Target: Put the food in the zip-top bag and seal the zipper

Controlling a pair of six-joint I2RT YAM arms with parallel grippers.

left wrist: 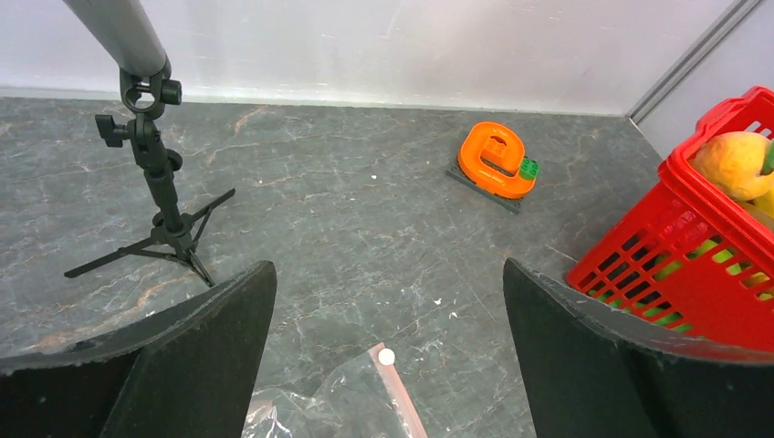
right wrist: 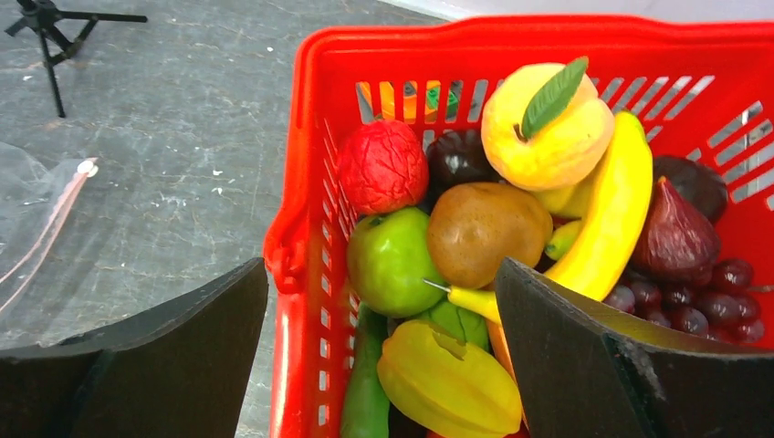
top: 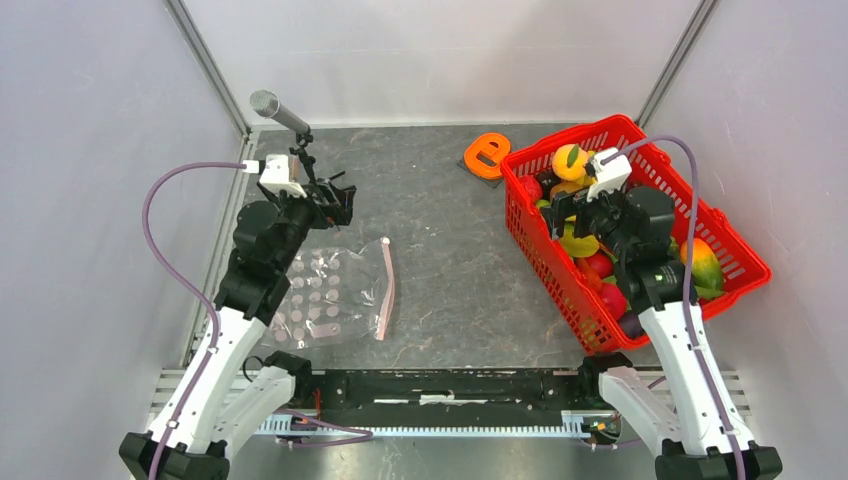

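The clear dotted zip-top bag (top: 330,295) lies flat at the near left, its pink zipper (top: 387,290) along its right edge. In the left wrist view the bag's corner (left wrist: 356,401) and zipper (left wrist: 406,406) show below. My left gripper (top: 340,200) is open and empty, held above the table just beyond the bag. The food fills the red basket: a yellow banana (right wrist: 607,214), brown kiwi (right wrist: 488,233), green apple (right wrist: 392,260), red fruit (right wrist: 381,166), grapes (right wrist: 685,306). My right gripper (top: 578,213) is open and empty, hovering over the basket's left rim.
The red mesh basket (top: 540,255) stands at the right. A flat orange ring-shaped object (top: 485,155) lies at the back next to it, also in the left wrist view (left wrist: 497,162). A small black tripod with a grey microphone (top: 285,118) stands at the back left.
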